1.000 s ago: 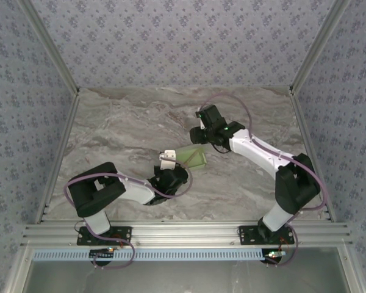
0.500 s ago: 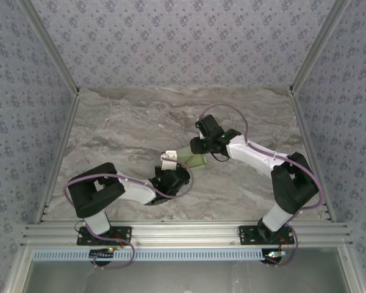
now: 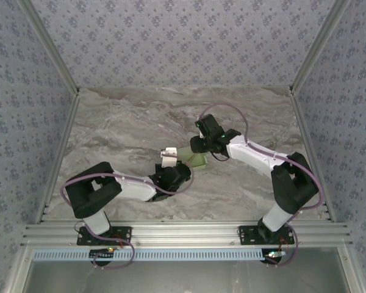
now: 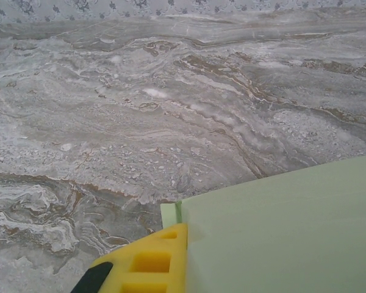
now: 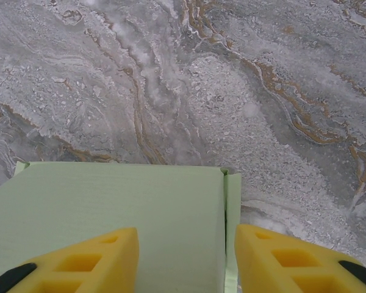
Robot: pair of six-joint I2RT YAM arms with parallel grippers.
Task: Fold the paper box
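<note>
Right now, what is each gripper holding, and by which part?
The left gripper pinches the paper box at a corner; the right gripper hovers open over its flap edge.

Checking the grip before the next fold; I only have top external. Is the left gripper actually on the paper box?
Observer: Yes. The left wrist view shows the left gripper shut on the paper box, with one yellow finger at the box's corner.
Operator: Right gripper closed too?
Observer: No. The right gripper is open: one finger over the box, the other past its edge.
Operator: Anything in the gap?
Observer: A narrow side flap; the jaws are not closed on it.
</note>
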